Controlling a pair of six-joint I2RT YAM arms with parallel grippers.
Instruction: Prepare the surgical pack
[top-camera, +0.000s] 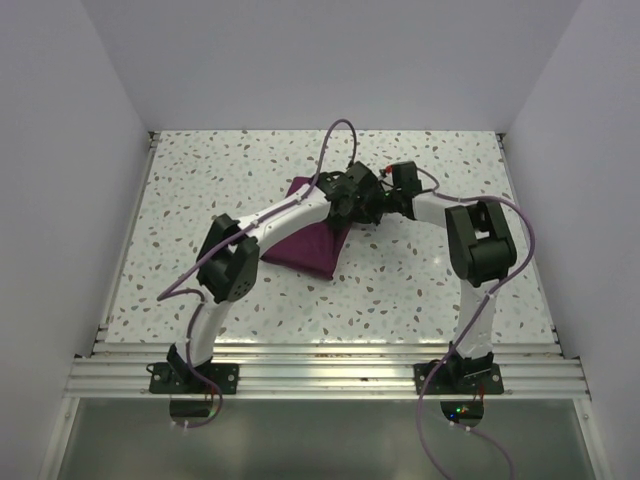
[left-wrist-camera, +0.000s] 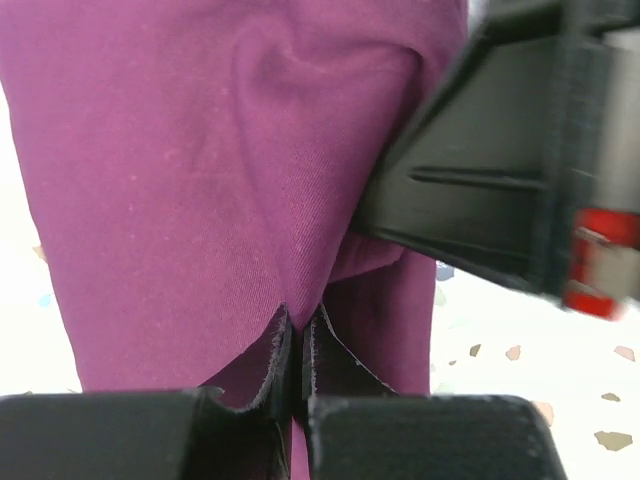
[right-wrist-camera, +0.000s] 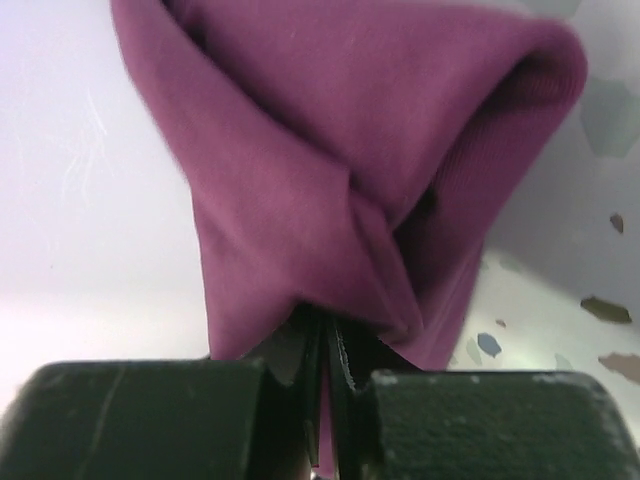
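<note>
Left gripper (left-wrist-camera: 297, 340): fingers clamped hard on a fold of the surgical pack (top-camera: 306, 248). Pack is bunched up around the middle of the table (top-camera: 200, 180), its near-left part lying on the tabletop. Right gripper (right-wrist-camera: 325, 335): fingers pinched on another fold, also above the table's middle, close beside the left gripper.

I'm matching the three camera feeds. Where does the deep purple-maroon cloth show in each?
Top external: deep purple-maroon cloth at picture centre, on the speckled tabletop.
Left wrist: cloth fills left and middle, pinched by the left pincer at bottom.
Right wrist: cloth upper centre, pinched by the right pincer at bottom.
Shared landmark: the speckled tabletop.
</note>
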